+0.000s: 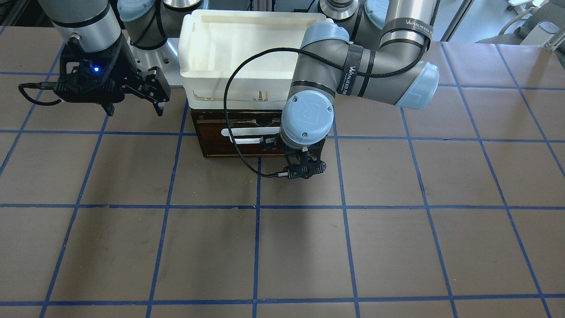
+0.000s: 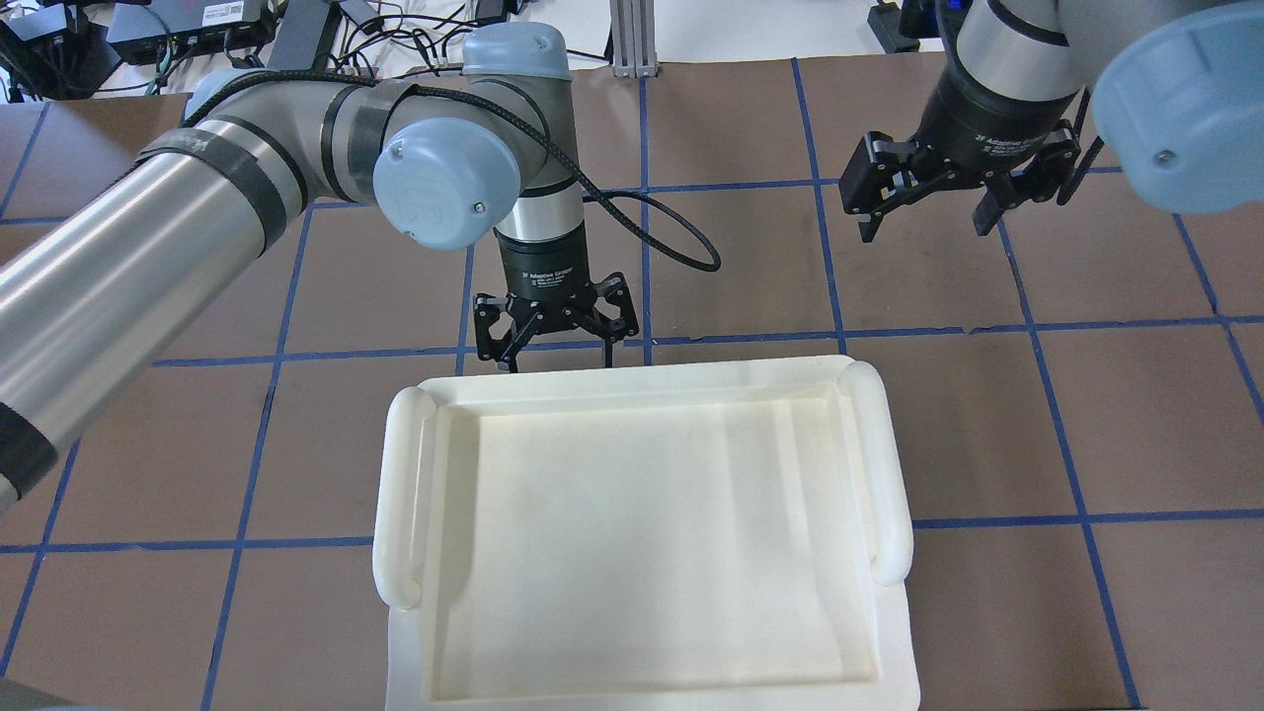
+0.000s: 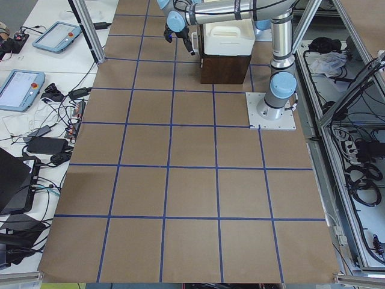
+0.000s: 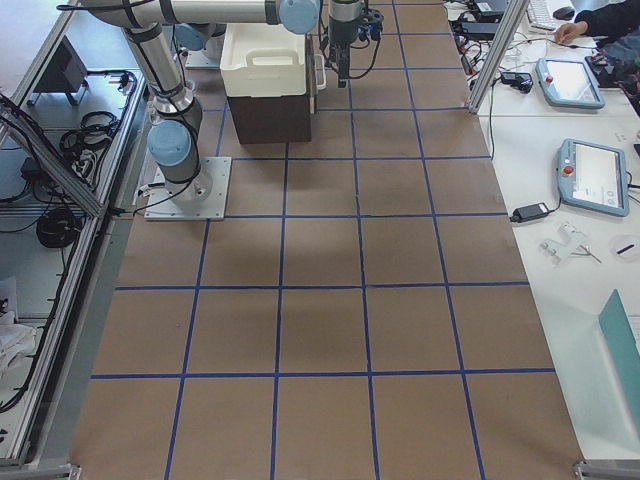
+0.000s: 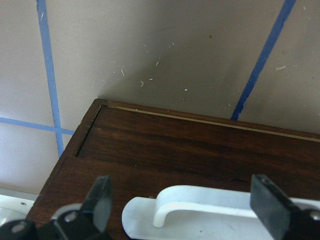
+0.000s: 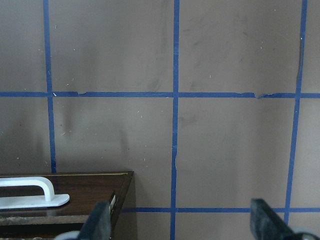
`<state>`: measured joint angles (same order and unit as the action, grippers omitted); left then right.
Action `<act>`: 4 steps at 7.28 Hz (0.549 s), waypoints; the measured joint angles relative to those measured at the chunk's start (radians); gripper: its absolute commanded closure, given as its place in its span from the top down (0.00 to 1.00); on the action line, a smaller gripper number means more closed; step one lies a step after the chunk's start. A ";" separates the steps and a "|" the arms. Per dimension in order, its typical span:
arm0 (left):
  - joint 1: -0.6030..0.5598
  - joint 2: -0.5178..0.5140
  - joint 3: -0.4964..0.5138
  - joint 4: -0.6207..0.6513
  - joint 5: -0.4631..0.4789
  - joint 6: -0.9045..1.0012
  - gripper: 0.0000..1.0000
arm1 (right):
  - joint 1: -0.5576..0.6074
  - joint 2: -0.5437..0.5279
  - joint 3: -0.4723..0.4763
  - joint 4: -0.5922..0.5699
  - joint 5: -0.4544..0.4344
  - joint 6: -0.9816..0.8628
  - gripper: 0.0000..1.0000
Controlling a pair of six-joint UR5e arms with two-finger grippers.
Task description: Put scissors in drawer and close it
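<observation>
Nearest me, at the middle of my own edge of the worktop [image 1: 441, 221] and between my two bases, stands the dark cabinet [image 3: 225, 69]. The white tray [image 2: 400, 494] sits on top and hides it from the overhead camera. The drawer [image 1: 220, 146] is in the cabinet's front, facing the operators' edge. As far as I can tell, its dark front stands slightly out from the frame. The scissors I cannot see from any camera.

Just past that front hangs my left claw [image 2: 558, 355], pointing down, its jaws spread wide and holding nothing. In its wrist view the white handle [image 5: 210, 202] lies between the two fingers [image 5: 100, 200]; I cannot tell whether they touch it. A black cable [image 2: 681, 242] loops out from that wrist beside the claw.

My right claw [image 2: 928, 225] hangs just to the right of the cabinet, over brown paper. Its jaws are also wide and grip nothing.

Farther out, the brown paper with its blue tape grid runs to the operators' edge and to both ends. Past that edge, white desks carry teach pendants [image 4: 590, 175].
</observation>
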<state>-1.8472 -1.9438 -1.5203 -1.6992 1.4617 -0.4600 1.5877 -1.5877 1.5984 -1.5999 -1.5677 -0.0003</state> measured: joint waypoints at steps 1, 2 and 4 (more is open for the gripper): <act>0.000 0.001 -0.003 -0.005 -0.003 0.000 1.00 | 0.000 0.000 0.000 0.000 0.000 0.000 1.00; 0.002 0.002 -0.004 -0.008 -0.017 0.000 1.00 | 0.000 0.000 0.000 0.001 -0.001 0.000 1.00; 0.005 0.002 -0.004 -0.027 -0.043 -0.001 1.00 | -0.001 0.001 0.001 0.000 -0.002 -0.001 1.00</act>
<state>-1.8420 -1.9415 -1.5247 -1.7259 1.4190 -0.4606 1.5867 -1.5871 1.5997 -1.5994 -1.5698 -0.0013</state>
